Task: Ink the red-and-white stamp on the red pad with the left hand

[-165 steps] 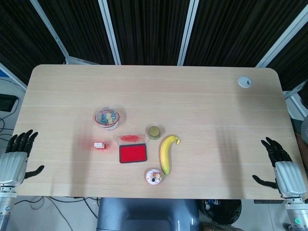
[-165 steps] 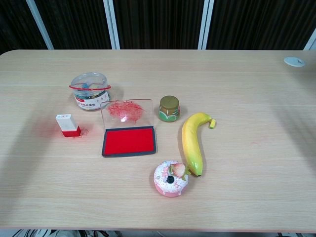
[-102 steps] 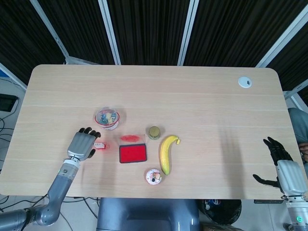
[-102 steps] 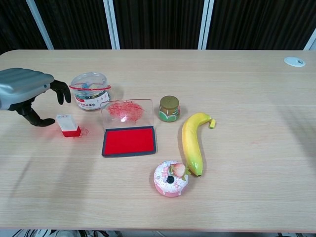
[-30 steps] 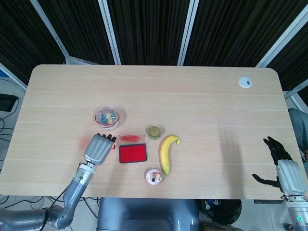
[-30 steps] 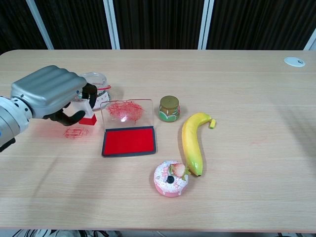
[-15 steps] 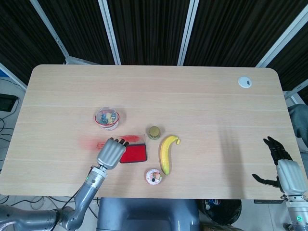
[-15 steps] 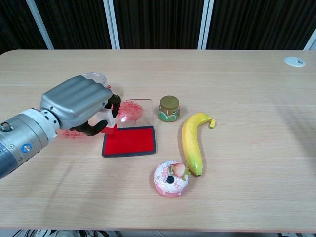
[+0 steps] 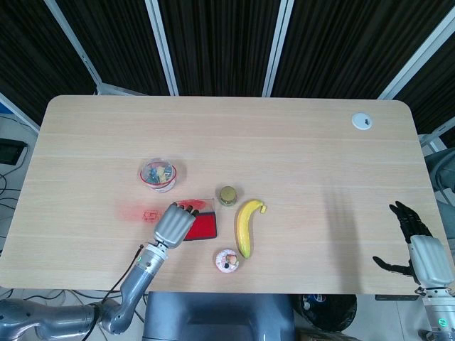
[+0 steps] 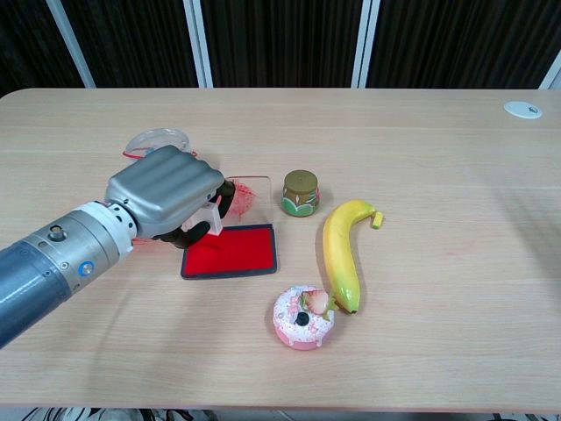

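Note:
My left hand [image 10: 166, 200] grips the red-and-white stamp [image 10: 209, 218]; only the stamp's white body shows under the fingers. The hand hovers over the left part of the red ink pad [image 10: 237, 249], whose clear, red-smeared lid [image 10: 249, 193] stands open behind it. I cannot tell whether the stamp's base touches the pad. In the head view the left hand [image 9: 175, 223] covers the left half of the pad [image 9: 207, 226] and hides the stamp. My right hand [image 9: 414, 243] hangs with spread fingers over the table's front right corner, holding nothing.
A clear jar of clips [image 9: 158, 174] stands behind the left hand. A small green-gold jar [image 10: 301, 191], a banana [image 10: 342, 250] and a pink doughnut [image 10: 303, 317] lie right of the pad. Red stamp marks [image 9: 143, 212] stain the table to the left. A white disc [image 9: 362, 121] sits far right.
My left hand reached the stamp, took hold of it, and carried it rightward to above the pad's left part. The right hand stayed put.

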You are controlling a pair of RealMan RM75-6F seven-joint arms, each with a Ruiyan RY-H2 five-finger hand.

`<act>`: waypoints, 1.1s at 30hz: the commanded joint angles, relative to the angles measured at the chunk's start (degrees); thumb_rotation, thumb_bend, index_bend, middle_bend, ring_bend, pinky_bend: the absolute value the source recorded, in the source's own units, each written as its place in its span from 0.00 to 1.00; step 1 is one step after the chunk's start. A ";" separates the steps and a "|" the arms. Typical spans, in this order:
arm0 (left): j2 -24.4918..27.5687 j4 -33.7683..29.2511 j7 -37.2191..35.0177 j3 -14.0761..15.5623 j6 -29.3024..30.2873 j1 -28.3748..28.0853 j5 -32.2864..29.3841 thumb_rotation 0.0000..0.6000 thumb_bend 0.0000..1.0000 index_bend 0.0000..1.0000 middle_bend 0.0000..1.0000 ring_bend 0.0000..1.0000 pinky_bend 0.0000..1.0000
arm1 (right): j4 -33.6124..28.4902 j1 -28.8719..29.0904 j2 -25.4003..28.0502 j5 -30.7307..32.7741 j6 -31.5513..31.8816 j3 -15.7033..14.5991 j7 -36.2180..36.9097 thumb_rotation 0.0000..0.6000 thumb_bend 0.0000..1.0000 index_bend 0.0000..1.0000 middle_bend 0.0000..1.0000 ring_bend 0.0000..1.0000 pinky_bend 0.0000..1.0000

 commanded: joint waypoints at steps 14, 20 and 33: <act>-2.41 4.23 -1.84 1.32 -1.26 0.07 2.52 1.00 0.55 0.72 0.75 0.61 0.67 | 0.00 0.01 0.01 0.08 -0.09 0.02 0.04 1.00 0.15 0.00 0.00 0.00 0.18; -2.40 4.65 -1.64 1.87 -2.44 0.45 2.01 1.00 0.55 0.73 0.75 0.62 0.67 | 0.02 0.02 -0.01 0.04 -0.08 0.01 0.06 1.00 0.15 0.00 0.00 0.00 0.18; -2.00 4.18 -1.31 1.37 -2.75 0.68 1.88 1.00 0.55 0.73 0.75 0.62 0.67 | -0.06 -0.02 0.00 0.06 0.04 0.07 0.06 1.00 0.15 0.00 0.00 0.00 0.18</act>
